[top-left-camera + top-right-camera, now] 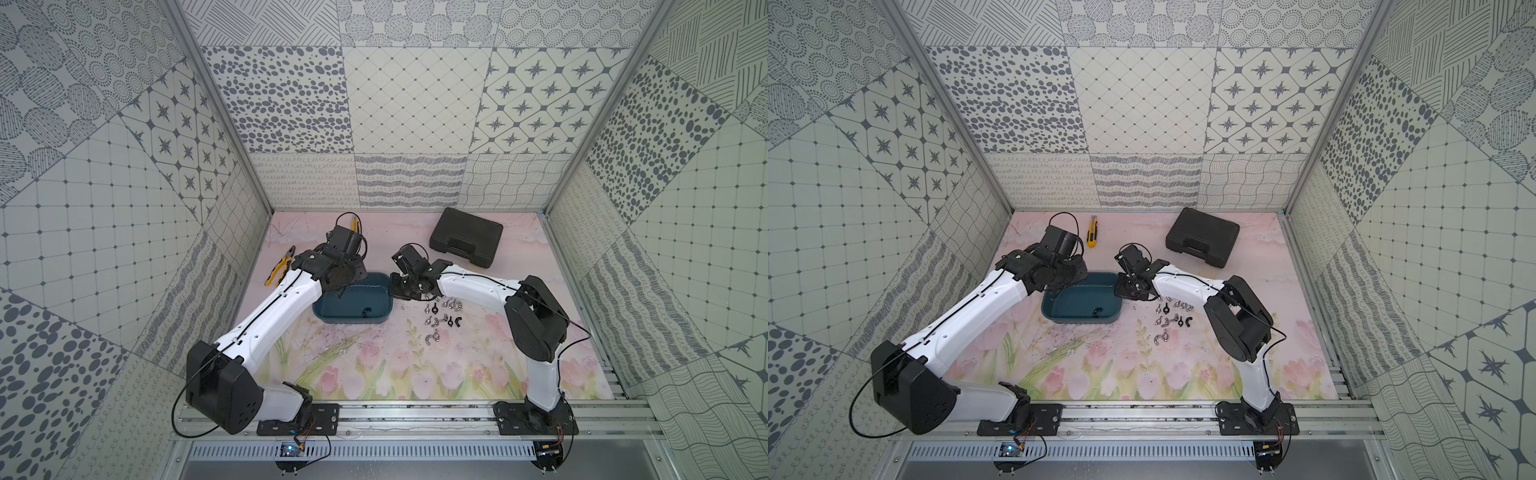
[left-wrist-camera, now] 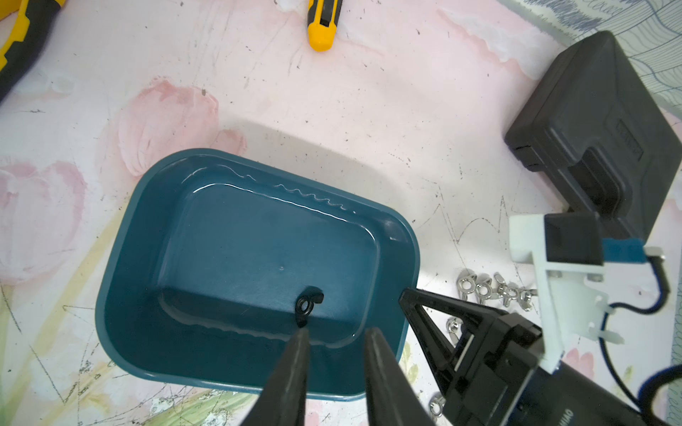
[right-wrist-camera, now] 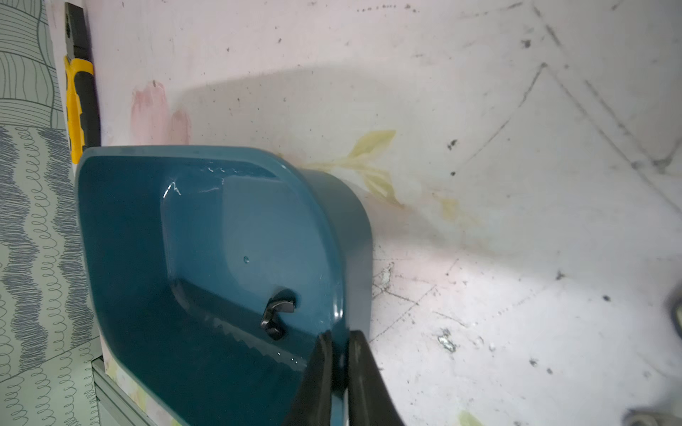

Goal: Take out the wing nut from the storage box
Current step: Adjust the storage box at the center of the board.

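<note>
left gripper [image 2: 337, 332]: part open, empty, over box [image 2: 258, 239] | right gripper [image 3: 341, 335]: pinched tight on box's right-end wall | nut [image 2: 308, 300]: black, on box floor by near wall, well below the left fingertips | loose nuts [image 1: 440, 313]: on mat [image 1: 374, 365] right of box

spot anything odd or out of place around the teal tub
One black wing nut is alone in the storage box, while a loose scatter of wing nuts lies on the mat beside it. The right gripper pinches the box's wall, not a nut.
</note>
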`<state>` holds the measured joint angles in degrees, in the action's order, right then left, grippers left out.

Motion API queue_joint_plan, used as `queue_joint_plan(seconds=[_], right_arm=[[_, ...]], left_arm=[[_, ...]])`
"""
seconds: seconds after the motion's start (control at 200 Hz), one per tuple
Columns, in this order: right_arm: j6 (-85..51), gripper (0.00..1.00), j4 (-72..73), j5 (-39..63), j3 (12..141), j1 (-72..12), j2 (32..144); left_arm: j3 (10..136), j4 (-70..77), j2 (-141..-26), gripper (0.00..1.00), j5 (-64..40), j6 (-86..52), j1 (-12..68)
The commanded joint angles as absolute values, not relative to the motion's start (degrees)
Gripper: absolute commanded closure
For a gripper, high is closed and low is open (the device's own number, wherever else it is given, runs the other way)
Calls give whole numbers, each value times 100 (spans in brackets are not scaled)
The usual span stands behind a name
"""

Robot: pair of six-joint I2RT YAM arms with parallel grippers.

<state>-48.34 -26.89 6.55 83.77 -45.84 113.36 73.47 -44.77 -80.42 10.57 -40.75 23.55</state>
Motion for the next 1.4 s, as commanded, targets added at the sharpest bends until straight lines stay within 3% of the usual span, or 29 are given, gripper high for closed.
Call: queue_joint_plan(seconds=[0.0,0.325,0.625,0.825,1.071,1.396], right_arm=[[-4503,89,-2830,962,8585,-4462,11539],[-3610,90,-3699,1297,9273,-4100,11790],[-3312,58,-3762,1536,9455,-3797,11584],[-3166,47,-3770,1337,9046,-3375,10631],[-3070,42,-3761,1292,8186,-2821,9844],[-3041,40,-3666,1408,7879,-2711,9721]], left_arm=[[7581,-4874,-8204,70,683,-3540,2342],[7771,-5339,-8585,71,-277,-2485,2408],[7507,-5580,-8502,63,-397,-1542,3013],[7372,-5591,-8564,61,-107,-849,3779],[7040,-5254,-8923,60,332,-474,4052],[7093,-4792,-9251,60,632,43,4069]])
